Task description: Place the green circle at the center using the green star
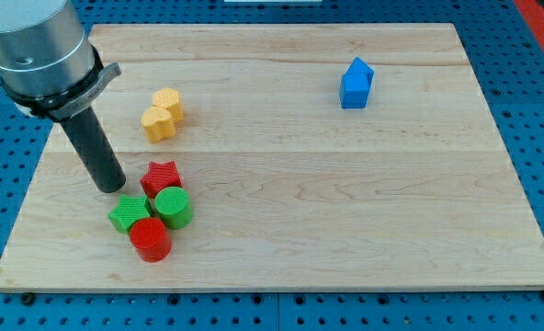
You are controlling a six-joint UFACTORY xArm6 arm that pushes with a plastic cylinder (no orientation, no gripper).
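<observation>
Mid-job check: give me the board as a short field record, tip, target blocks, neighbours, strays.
tip: my tip at the view's left, just left of the red star
green circle: lower left, right of the green star, touching it
red cylinder: below both green blocks, against them
yellow block: above the cluster, apart
blue block: view's upper right, touching a blue triangle
board centre: no block there

My tip [111,187] rests low at the view's left, rod upright.
</observation>
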